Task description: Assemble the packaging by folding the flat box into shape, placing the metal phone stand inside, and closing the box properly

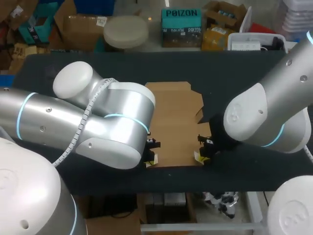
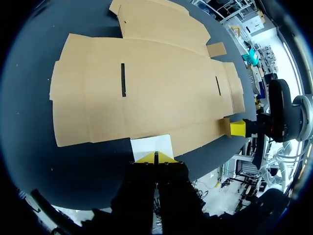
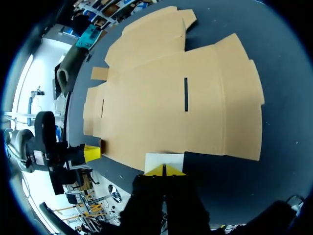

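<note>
A flat cardboard box blank lies unfolded on the dark bench, every step yet to do, with the left claw and right claw, tips pinched together, at its near edge.

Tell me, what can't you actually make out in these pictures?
Metal phone stand: it shows in no view.
Flat brown cardboard box: in the head view its left part is hidden by the left arm.
Left gripper and right gripper: in the head view both are mostly tucked under the arms.
White rectangular piece ahead of the left gripper: in the left wrist view it is too plain to identify.
</note>
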Available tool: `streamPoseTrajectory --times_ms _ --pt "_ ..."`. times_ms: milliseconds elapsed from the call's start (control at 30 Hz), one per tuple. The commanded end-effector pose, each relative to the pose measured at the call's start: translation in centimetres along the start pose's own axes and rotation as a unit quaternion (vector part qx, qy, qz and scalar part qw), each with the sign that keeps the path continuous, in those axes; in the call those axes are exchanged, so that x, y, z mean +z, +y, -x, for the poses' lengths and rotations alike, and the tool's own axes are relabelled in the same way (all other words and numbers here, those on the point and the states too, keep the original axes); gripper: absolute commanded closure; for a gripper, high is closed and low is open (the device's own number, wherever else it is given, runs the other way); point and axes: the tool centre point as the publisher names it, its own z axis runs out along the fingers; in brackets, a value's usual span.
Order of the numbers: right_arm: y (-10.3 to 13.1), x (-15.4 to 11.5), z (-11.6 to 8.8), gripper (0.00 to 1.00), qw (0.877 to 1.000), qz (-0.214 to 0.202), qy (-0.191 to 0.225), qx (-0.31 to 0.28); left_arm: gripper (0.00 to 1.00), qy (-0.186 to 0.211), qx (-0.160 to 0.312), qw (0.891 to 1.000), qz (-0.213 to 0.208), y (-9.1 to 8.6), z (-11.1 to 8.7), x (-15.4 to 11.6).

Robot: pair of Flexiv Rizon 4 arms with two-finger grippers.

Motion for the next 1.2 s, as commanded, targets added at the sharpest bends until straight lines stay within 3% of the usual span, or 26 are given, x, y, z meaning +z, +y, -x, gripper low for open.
streamPoseTrajectory --times_ms 33,567,1000,1200 --pt "-0.5 0.7 -0.2 1.0 1.0 0.007 -0.01 0.0 1.0 -0.004 0.0 1.0 -0.003 0.1 -0.2 0.6" --pt "-0.2 1.8 0.1 1.0 1.0 0.017 -0.025 -0.007 1.0 -0.015 0.003 0.999 -0.028 0.1 -0.2 1.5" --pt "0.1 3.3 0.3 1.0 0.999 0.016 -0.051 -0.006 1.0 -0.051 0.003 0.998 -0.044 0.0 -0.2 2.9" --pt "0.1 2.0 0.3 1.0 0.999 0.027 -0.045 -0.004 1.0 -0.06 0.003 0.997 -0.05 0.0 -0.4 2.4"
